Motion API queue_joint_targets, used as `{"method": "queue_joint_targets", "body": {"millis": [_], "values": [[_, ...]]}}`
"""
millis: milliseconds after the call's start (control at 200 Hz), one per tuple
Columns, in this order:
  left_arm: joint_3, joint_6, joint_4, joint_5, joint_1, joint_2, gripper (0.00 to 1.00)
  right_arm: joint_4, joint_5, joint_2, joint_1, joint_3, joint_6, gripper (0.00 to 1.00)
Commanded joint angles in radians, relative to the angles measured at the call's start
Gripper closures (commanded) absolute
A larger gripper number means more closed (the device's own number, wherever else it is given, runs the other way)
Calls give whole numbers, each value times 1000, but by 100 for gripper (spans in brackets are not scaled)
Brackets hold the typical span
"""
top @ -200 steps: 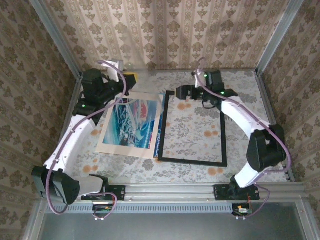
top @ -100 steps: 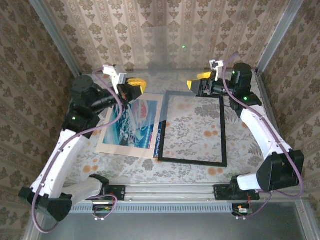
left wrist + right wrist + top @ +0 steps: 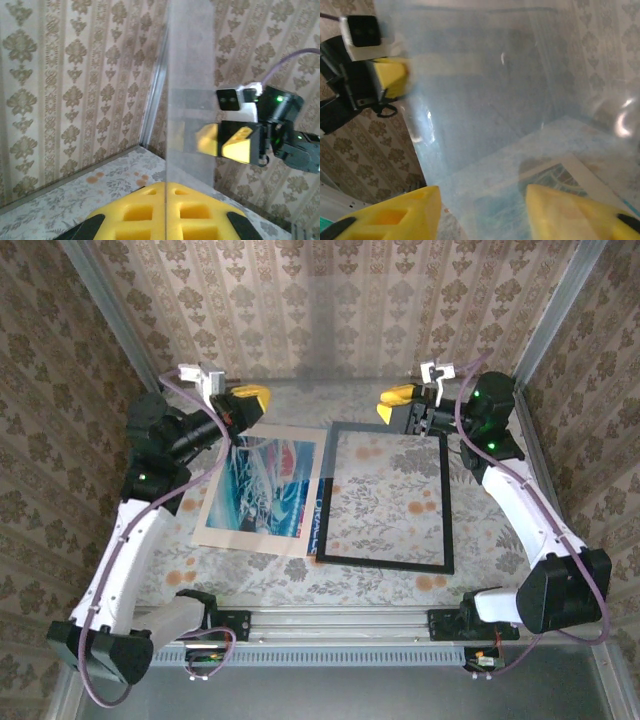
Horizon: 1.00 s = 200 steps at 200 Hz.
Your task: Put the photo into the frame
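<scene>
Damask wallpaper closes in three sides of the cell, and a floral cloth covers the table (image 3: 250, 575). In the overhead view the photo (image 3: 262, 490) lies flat and image-up at left of centre. Its right edge is against or just beside the left rail of the frame (image 3: 385, 562), and I cannot tell whether they overlap. The black frame lies flat at right of centre, with only the floral cloth showing inside it.

Both arms are raised off the table. The left arm climbs from its base at lower left along the left edge, then bends at the wrist, so the left gripper (image 3: 247, 400) points right, above the far corner of the photo. The right arm mirrors it up the right edge, and the right gripper (image 3: 397, 400) points left, above the far edge of the frame. The two grippers face each other, well apart.

A clear pane (image 3: 190, 60) stands between them. In the left wrist view the yellow pads of the left gripper (image 3: 166, 187) are pressed together on the pane's edge. In the right wrist view the right gripper (image 3: 482, 190) has its jaws about half open. The pane fills the space ahead of them, and whether it touches either pad cannot be told.
</scene>
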Motion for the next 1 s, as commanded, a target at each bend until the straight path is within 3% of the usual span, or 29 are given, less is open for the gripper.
{"method": "queue_joint_targets", "body": {"millis": [0, 285, 455, 575, 650, 815, 995], "values": [[-21, -73, 83, -15, 13, -2, 100, 77, -22, -30, 4, -1, 41, 60], [-39, -102, 81, -37, 30, 22, 100, 104, 37, -18, 4, -6, 81, 81], [-55, -109, 79, -36, 32, 36, 100, 38, 78, -15, 4, 3, 63, 100], [-84, -122, 84, -54, 33, 49, 100, -94, 128, -10, 4, 15, 53, 100], [-113, -124, 62, -105, 33, 59, 73, -241, 168, -14, 4, 11, 44, 100], [-226, -117, 30, -257, 36, 91, 39, -510, 244, -12, 2, -61, 83, 100], [-281, 17, -164, -560, 39, 114, 21, -655, 307, 111, -7, -146, 93, 100]]}}
